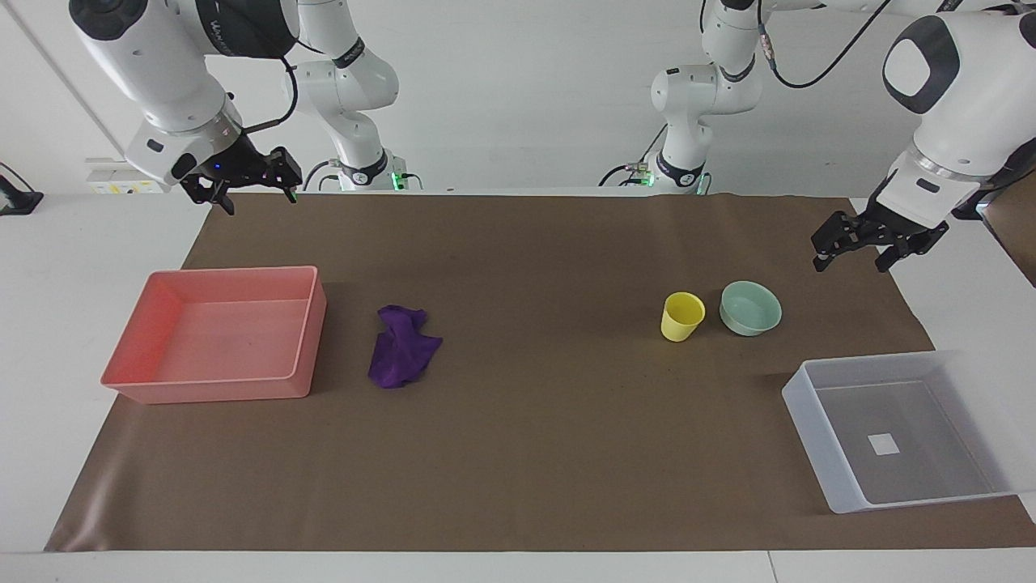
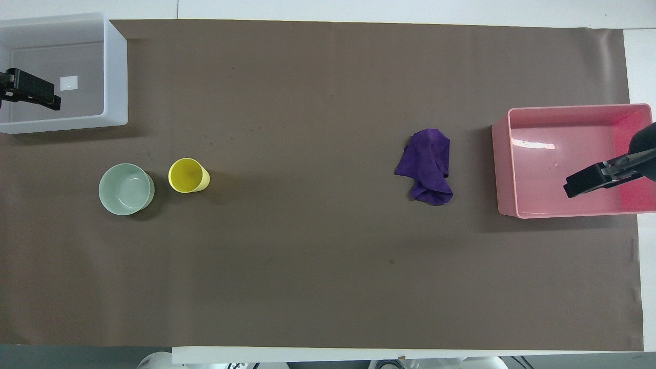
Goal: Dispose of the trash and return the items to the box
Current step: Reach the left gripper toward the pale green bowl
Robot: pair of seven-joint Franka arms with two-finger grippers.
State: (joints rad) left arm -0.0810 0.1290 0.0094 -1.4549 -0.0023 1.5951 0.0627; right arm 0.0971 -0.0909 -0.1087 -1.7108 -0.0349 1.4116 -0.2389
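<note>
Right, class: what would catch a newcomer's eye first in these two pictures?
Probably the crumpled deep purple cloth lying on the brown mat beside the empty pink rectangular plastic tray, toward the right arm's end. Next, the small yellow plastic cup beside the shallow mint-green bowl, nearer the robots than the empty translucent plastic bin.

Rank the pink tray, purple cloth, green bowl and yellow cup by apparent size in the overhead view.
1. pink tray, by far the largest.
2. purple cloth, about as wide as the bowl but longer.
3. green bowl.
4. yellow cup, smallest.
</note>
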